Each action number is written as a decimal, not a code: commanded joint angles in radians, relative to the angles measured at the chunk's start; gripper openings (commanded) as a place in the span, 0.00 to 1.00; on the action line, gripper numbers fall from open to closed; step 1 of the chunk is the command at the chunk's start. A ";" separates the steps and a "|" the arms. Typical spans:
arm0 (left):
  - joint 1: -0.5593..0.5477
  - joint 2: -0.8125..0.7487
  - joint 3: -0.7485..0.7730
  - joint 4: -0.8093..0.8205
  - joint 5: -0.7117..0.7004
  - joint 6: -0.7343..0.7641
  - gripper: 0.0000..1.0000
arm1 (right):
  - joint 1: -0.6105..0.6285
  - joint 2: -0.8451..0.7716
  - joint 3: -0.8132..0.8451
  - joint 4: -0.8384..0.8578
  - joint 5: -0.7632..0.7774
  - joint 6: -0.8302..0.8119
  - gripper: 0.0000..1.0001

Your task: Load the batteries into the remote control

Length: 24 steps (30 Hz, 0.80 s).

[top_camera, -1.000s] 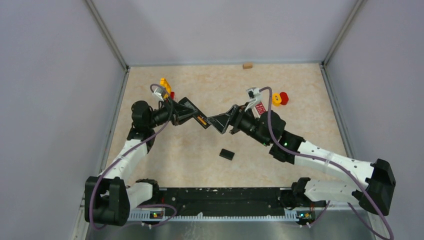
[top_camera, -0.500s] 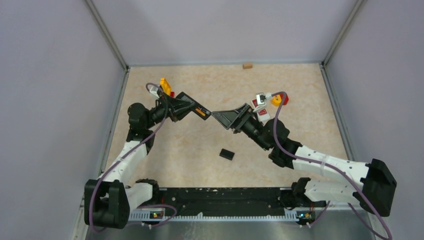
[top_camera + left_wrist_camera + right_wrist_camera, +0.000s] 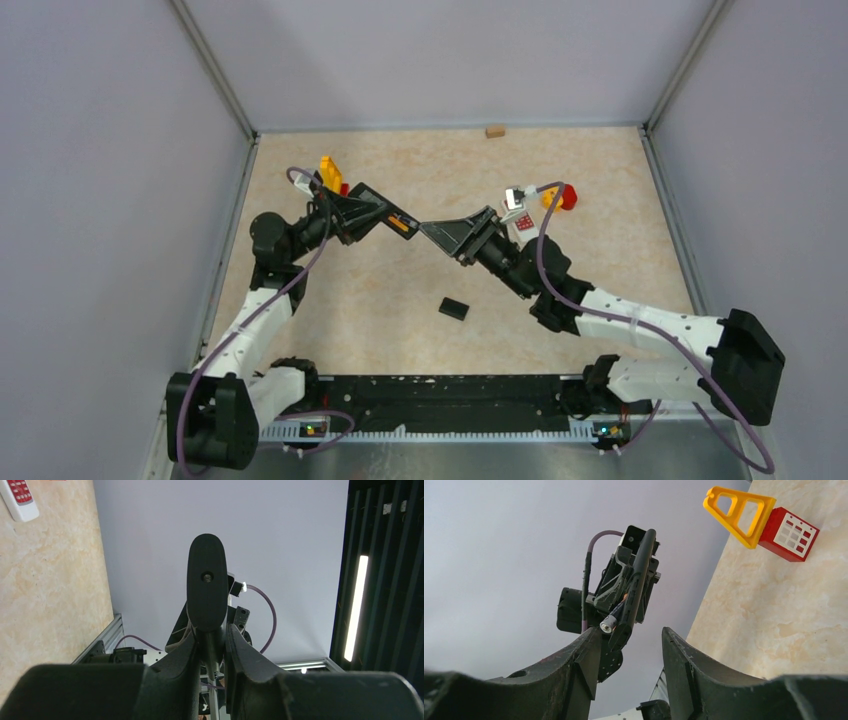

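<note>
Nearest me, a black lid (image 3: pixel 454 308) lies on the table (image 3: pixel 350 300). Past it, my left gripper (image 3: pixel 214 639) is pinching the black remote (image 3: pixel 207 582), which has a battery (image 3: pixel 608 625) poking from its end. My right gripper (image 3: pixel 630 635) is spread, just short of that end.

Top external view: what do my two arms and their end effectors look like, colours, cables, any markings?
Both the left arm and right arm have white links joined by chunky black joints. The left end effector and right end effector are black and wedge-shaped, with two tapering fingers. A purple cable trails along each arm. No readable markings.
</note>
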State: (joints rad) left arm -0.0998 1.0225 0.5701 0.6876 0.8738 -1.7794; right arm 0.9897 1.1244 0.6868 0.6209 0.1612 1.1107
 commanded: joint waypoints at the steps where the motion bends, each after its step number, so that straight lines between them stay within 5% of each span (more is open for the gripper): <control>1: -0.003 -0.029 -0.005 0.066 0.000 -0.008 0.00 | -0.005 0.020 0.036 0.047 -0.017 0.007 0.49; 15: -0.005 -0.060 0.030 -0.017 0.008 0.083 0.00 | -0.006 0.041 0.060 0.000 -0.019 0.012 0.47; 24: -0.005 -0.050 0.033 -0.037 -0.001 0.102 0.00 | -0.006 0.012 -0.001 0.101 -0.027 -0.009 0.59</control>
State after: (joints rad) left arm -0.1005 0.9878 0.5686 0.6205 0.8700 -1.7012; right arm 0.9897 1.1652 0.6983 0.6182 0.1383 1.1191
